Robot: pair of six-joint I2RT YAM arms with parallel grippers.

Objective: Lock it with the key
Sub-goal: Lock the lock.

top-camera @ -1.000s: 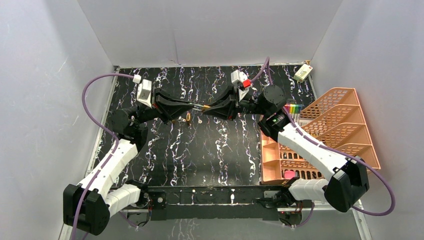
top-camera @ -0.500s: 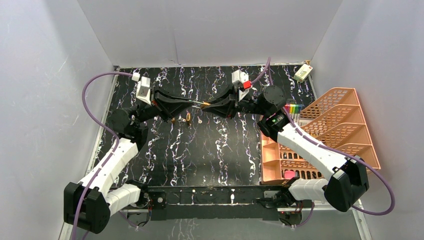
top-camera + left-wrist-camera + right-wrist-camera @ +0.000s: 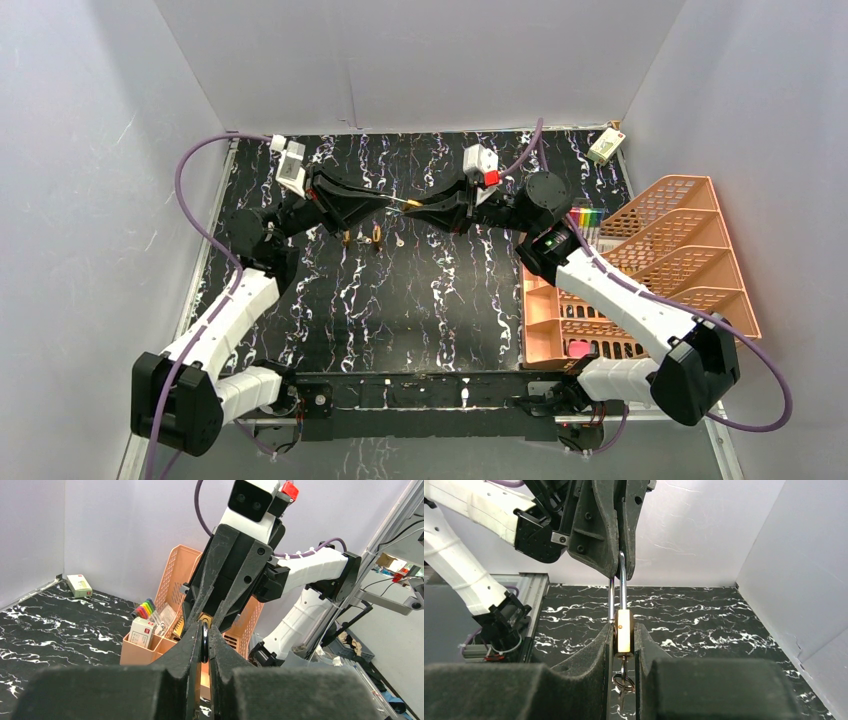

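Note:
A brass padlock [image 3: 623,632] hangs in the air over the back middle of the black marbled mat [image 3: 400,300]. My right gripper [image 3: 623,630] is shut on its body. The silver shackle [image 3: 622,580] runs from the body to my left gripper [image 3: 204,627], which is shut on the shackle's bend. A key [image 3: 623,672] sticks in the bottom of the padlock, between my right fingers, with a key ring [image 3: 623,682] dangling from it. In the top view my left gripper [image 3: 388,203] and right gripper [image 3: 413,208] meet tip to tip.
Small brass-coloured bits [image 3: 377,237] lie on the mat under the grippers. An orange organiser basket [image 3: 690,250] with coloured markers [image 3: 587,216] stands at the right edge. A small white box [image 3: 604,146] sits in the back right corner. White walls enclose three sides.
Both grippers, still joined on the padlock, have shifted a little toward the back wall.

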